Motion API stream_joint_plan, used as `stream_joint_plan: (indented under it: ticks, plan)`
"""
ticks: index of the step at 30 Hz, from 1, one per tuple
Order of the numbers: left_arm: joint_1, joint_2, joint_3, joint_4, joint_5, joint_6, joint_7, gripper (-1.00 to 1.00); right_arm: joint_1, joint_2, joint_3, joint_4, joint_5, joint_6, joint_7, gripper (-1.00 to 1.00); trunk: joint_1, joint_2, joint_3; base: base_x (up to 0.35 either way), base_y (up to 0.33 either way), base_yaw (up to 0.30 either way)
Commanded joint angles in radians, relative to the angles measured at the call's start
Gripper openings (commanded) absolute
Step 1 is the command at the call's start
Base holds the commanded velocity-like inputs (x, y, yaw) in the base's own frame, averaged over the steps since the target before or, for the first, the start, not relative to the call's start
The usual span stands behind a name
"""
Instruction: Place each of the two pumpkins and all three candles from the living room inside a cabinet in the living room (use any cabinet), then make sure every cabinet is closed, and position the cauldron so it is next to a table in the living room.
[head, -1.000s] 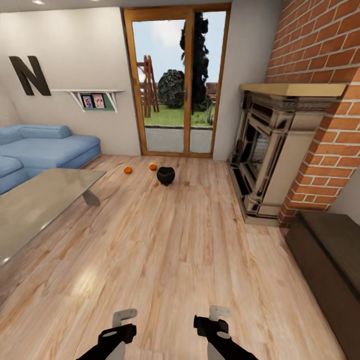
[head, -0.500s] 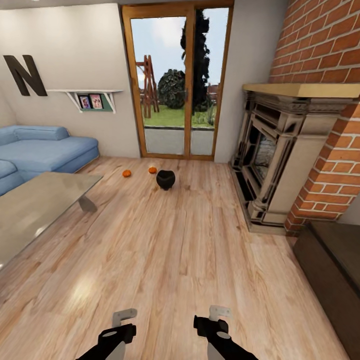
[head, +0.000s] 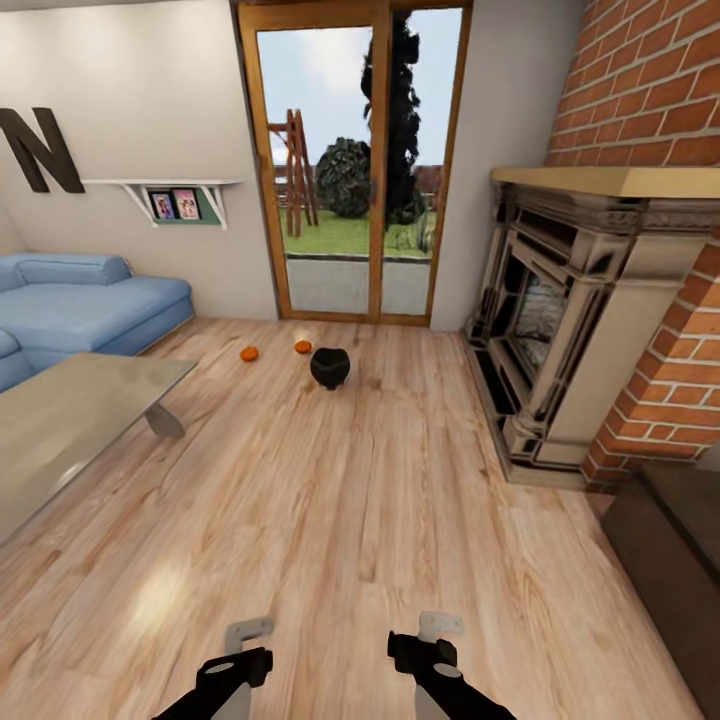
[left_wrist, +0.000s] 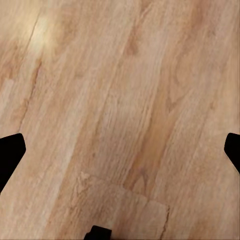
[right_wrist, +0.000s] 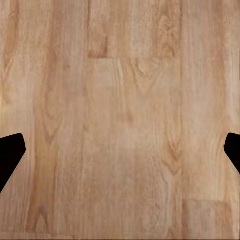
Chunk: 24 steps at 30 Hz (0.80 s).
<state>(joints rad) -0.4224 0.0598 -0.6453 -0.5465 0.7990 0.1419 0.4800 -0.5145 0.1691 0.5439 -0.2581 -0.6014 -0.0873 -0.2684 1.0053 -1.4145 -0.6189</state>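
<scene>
Two small orange pumpkins (head: 249, 353) (head: 303, 346) lie on the wood floor in front of the glass door. Just right of them stands the black cauldron (head: 330, 367). The grey glossy table (head: 70, 420) is at the left, well apart from the cauldron. A corner of the dark-brown cabinet (head: 675, 530) shows at the lower right, its fronts hidden. The candles are out of view. My left gripper (head: 240, 660) and right gripper (head: 428, 650) hang low near me, far from the pumpkins. In both wrist views the black fingertips (left_wrist: 10, 152) (right_wrist: 10, 152) stand wide apart over bare floor, holding nothing.
A stone fireplace (head: 560, 320) set in a brick wall juts out on the right. A blue sofa (head: 80, 305) stands behind the table at the left. Open wood floor runs from me to the glass door (head: 350, 170).
The whole view has shifted: the camera has moved forward and a little right, so the fireplace looks bigger and the table and sofa slide left. Pumpkins, cauldron and arms keep their places.
</scene>
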Motion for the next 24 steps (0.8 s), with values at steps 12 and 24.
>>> stream_joint_plan:
  ticks: [12,24]
  plan:
    - [-0.001,0.002,-0.008,-0.001,0.005,0.004,0.008,1.0,-0.001,-0.001,0.008,0.0,-0.011,-0.003,-0.004,1.0,0.001,0.0,-0.001,0.32,0.0,0.0]
    - [-0.001,0.002,-0.008,-0.001,0.005,0.004,0.008,1.0,-0.001,-0.002,0.007,0.0,-0.011,-0.007,-0.004,1.0,0.001,0.0,-0.001,0.32,0.0,0.0]
